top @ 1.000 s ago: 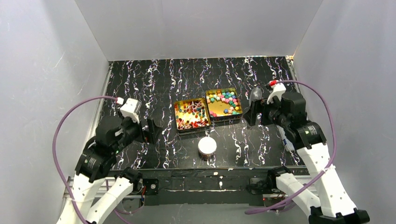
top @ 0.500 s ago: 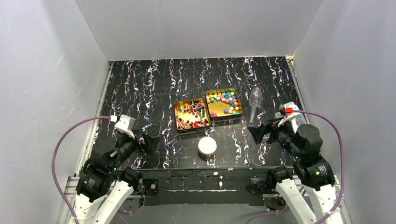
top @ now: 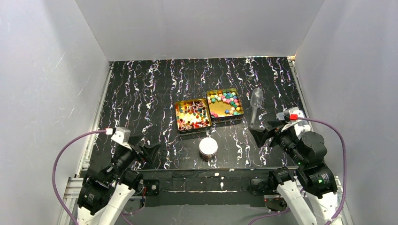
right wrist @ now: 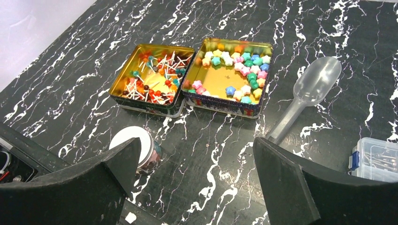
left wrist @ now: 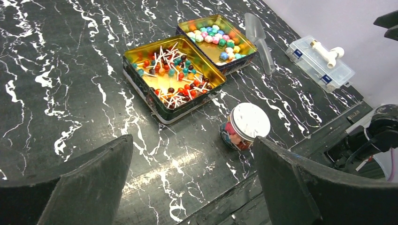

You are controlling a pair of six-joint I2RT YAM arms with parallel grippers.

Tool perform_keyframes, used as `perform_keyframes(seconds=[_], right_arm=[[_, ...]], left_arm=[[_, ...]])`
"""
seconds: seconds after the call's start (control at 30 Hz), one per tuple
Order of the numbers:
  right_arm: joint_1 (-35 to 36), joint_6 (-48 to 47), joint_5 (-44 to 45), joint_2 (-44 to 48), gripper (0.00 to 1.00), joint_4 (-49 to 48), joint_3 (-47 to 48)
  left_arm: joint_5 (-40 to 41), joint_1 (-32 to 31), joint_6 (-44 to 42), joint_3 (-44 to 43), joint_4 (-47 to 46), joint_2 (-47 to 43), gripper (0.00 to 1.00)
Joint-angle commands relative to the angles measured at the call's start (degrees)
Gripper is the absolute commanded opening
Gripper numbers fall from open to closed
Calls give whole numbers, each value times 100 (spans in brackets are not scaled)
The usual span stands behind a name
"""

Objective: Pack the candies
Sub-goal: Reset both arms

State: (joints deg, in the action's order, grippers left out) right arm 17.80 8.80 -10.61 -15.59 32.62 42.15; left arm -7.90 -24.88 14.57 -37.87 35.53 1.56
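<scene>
Two kinds of candies lie in two open gold tins at mid-table. Thin stick-like red, blue and white candies [top: 192,117] [left wrist: 171,77] [right wrist: 155,79] fill the left tin [top: 178,117]. Star-shaped pink, green, yellow and blue lumps [top: 226,99] [left wrist: 213,36] [right wrist: 244,70] lie in the right tin [top: 220,117]. My left gripper [top: 149,153] [left wrist: 192,178] hovers open and empty near the front edge, left of the tins. Open and empty too, my right gripper [top: 261,136] [right wrist: 195,173] hangs front right of them.
A small clear jar with a white lid [top: 208,147] [left wrist: 245,125] [right wrist: 136,143], sweets inside, stands in front of the tins. A clear plastic scoop [top: 256,105] [right wrist: 305,93] lies right of them. A clear plastic box [left wrist: 321,61] [right wrist: 375,159] sits at the right edge.
Both arms have drawn back toward the near edge of the table. The right gripper has stayed near the scoop. Both grippers stayed open.
</scene>
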Motion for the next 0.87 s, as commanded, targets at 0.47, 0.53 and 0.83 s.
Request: perform_keyframes(seconds=[0.47, 0.53, 0.83], right_arm=[[39, 17, 12, 151, 98, -361, -57], [39, 20, 23, 153, 98, -370, -58], [39, 21, 28, 144, 98, -358, -58]], left_arm=[[-323, 19, -21, 80, -262, 73, 98], [-123, 19, 90, 69, -274, 72, 98], [426, 19, 415, -210, 18, 347, 98]])
